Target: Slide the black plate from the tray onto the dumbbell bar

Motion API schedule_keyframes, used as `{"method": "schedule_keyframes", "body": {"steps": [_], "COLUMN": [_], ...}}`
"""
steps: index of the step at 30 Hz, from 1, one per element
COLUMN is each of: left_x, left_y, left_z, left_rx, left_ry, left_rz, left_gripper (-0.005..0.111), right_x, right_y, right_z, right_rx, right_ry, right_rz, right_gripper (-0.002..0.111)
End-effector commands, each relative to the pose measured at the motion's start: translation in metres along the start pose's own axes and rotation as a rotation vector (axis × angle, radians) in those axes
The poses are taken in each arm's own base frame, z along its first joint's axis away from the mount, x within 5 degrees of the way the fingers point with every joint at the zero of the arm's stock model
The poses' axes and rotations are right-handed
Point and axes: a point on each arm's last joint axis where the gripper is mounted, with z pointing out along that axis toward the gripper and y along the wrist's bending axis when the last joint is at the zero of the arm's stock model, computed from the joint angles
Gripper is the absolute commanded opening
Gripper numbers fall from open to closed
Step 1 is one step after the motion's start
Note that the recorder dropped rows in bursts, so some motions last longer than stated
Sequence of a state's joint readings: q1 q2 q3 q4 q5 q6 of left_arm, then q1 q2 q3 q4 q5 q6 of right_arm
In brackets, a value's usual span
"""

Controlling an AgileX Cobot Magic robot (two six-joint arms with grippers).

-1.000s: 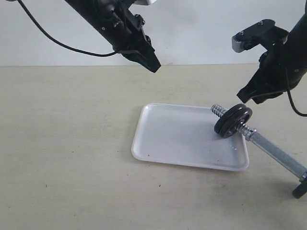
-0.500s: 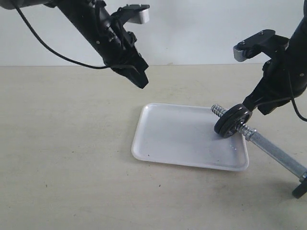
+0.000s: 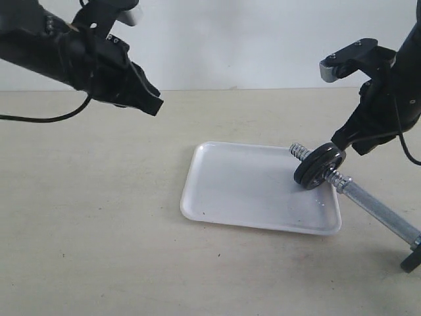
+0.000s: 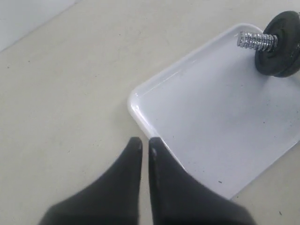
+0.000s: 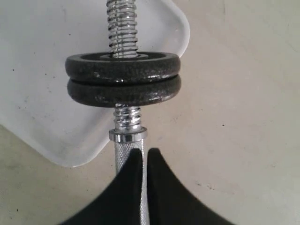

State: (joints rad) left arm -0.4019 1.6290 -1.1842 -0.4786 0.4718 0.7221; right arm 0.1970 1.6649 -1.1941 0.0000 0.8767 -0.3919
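Note:
The dumbbell bar [image 3: 378, 210] lies slanted, its threaded end [image 5: 123, 28] over the right side of the white tray [image 3: 230, 191]. Two black discs sit pressed together on that end. The black plate [image 5: 123, 64] is the one nearer the thread tip, against the other disc [image 5: 124, 93]; they look almost equal in size. Nothing else lies in the tray [image 4: 225, 108]. My right gripper [image 5: 143, 152] is shut and hovers just above the knurled handle behind the discs, near them in the exterior view [image 3: 338, 139]. My left gripper [image 4: 145, 143] is shut and empty, high to the tray's left [image 3: 155, 105].
The bar's far end carries a dark part [image 3: 411, 262] at the right edge of the beige table. A pale wall runs behind the table. Both arms trail black cables.
My left arm has swung to the left, away from the tray. The right gripper shifted slightly toward the discs, then held. Bar, discs and tray have not moved.

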Motion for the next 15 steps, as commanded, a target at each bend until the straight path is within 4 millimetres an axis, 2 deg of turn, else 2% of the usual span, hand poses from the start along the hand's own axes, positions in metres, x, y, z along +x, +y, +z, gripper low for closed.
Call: {"method": "schedule_keyframes", "body": {"steps": [1,8,10,15], "left_x": [0.016,0.053,0.073,0.108], "left_y": [-0.006,-0.022,-0.029,-0.041], "left_z": [-0.023,-0.068,-0.085,-0.105], "left_rx": [-0.059,-0.135,-0.17,-0.203], "left_ry": [-0.084,-0.178,-0.223,-0.266], "left_rz": [-0.059,-0.11,-0.156,-0.198], "left_gripper": [0.004,0.004,0.004,0.004], "right_x": [-0.002,0.0,0.001,0.001], "right_y": [-0.004,-0.001,0.0,0.001], "right_z": [-0.003,-0.003,-0.003,-0.003], "right_rx": [0.013,-0.014,-0.026,-0.038], "right_ry": [-0.023,-0.009,0.002,0.001], "right_rz": [0.007,-0.014,-0.011,0.001], "right_gripper": [0.0,0.0,0.0,0.0]}}
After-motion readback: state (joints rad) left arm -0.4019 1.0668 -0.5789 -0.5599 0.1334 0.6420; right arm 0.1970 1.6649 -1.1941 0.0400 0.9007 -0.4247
